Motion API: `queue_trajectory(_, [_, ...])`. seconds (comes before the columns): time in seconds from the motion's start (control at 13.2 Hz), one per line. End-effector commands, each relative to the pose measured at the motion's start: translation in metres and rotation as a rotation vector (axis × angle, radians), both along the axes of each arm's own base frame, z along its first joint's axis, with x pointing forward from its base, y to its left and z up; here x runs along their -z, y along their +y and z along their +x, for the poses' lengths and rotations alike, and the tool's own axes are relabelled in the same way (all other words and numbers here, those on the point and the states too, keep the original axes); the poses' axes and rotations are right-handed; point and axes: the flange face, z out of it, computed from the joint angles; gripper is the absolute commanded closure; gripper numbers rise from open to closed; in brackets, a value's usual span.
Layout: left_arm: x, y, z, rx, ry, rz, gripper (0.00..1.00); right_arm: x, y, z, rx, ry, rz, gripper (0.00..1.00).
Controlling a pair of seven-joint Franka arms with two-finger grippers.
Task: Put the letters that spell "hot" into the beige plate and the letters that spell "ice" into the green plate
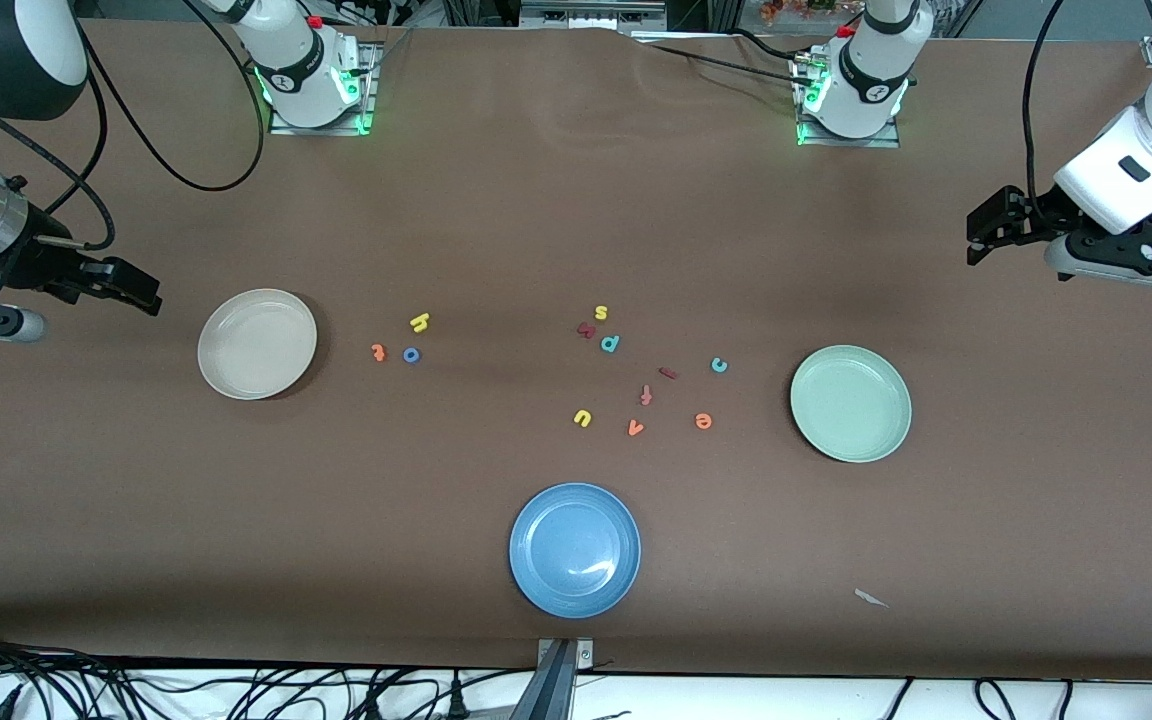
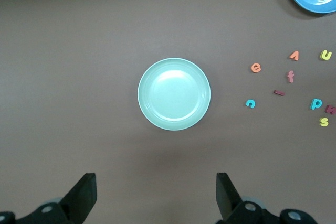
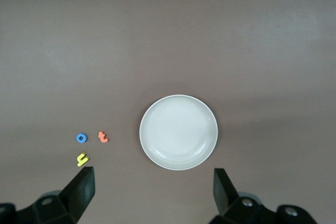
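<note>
The beige plate lies toward the right arm's end of the table. Beside it, toward the middle, lie the yellow "h", blue "o" and orange "t". The green plate lies toward the left arm's end, with the teal "c", dark red "i" and orange "e" beside it. My right gripper hangs open over bare table by the beige plate. My left gripper hangs open over bare table by the green plate.
A blue plate lies mid-table, nearest the front camera. Other loose letters sit mid-table: yellow "s", teal "p", orange-red "f", yellow "u", orange "v". A white scrap lies near the front edge.
</note>
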Motion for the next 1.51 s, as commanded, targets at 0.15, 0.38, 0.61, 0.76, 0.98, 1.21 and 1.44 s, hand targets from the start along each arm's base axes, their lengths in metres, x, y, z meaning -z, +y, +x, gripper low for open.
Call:
queue_trajectory(0.15, [-0.003,-0.003,0.011,0.026,-0.006,0.022,0.00,-0.007,0.007,-0.004,0.001,0.000,-0.002,0.00])
queue_trajectory(0.38, [-0.003,-0.003,0.011,0.029,-0.006,0.022,0.00,-0.007,0.007,-0.003,-0.002,-0.002,-0.002,0.00])
queue_trajectory(0.61, [-0.003,-0.007,0.010,0.032,-0.006,0.022,0.00,-0.008,0.006,-0.003,0.000,-0.003,-0.002,0.00])
queue_trajectory(0.76, [-0.003,-0.007,0.010,0.032,-0.006,0.022,0.00,-0.007,0.006,-0.003,0.001,-0.002,-0.001,0.00])
queue_trajectory(0.98, [-0.002,-0.011,0.010,0.038,-0.007,0.021,0.00,-0.007,0.005,-0.003,0.006,-0.002,-0.001,0.00])
queue_trajectory(1.21, [-0.002,-0.013,0.010,0.042,-0.004,0.022,0.00,-0.007,0.005,-0.003,0.004,0.000,-0.001,0.00])
queue_trajectory(1.44, [0.001,-0.007,0.010,0.037,0.004,0.021,0.00,-0.007,0.005,-0.003,0.008,0.000,0.001,0.00])
